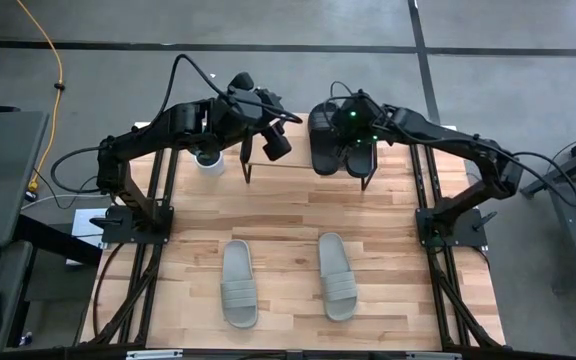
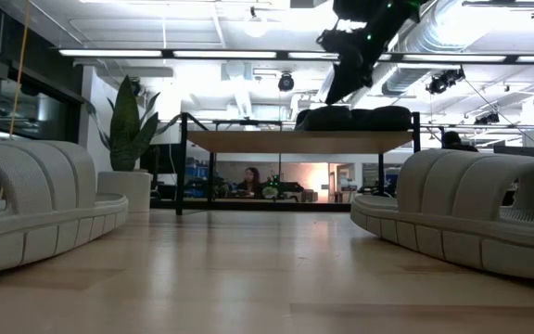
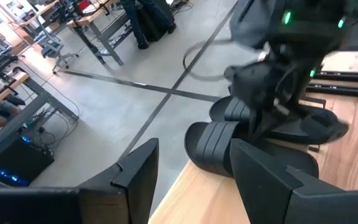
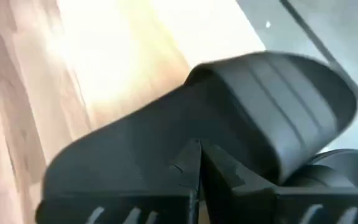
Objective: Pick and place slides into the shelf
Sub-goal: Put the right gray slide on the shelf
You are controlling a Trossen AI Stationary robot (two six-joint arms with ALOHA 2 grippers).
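In the high view, the left gripper [image 1: 276, 140] is hanging at the upper middle of the frame, over the left end of the shelf [image 1: 298, 172]. Its fingers are standing partly open and are holding nothing. Just right of it, two black slides [image 1: 340, 142] are sitting side by side on the right half of the shelf. The right gripper [image 1: 353, 122] is hovering right over them. Its fingers look closed together beside a black strap, and they do not seem to be holding it. Lower down, in the middle of the frame, two grey slides [image 1: 238, 283] are lying on the table [image 1: 280, 215], well apart from the shelf. So the job looks about half done: the black pair is up, and the grey pair is waiting.
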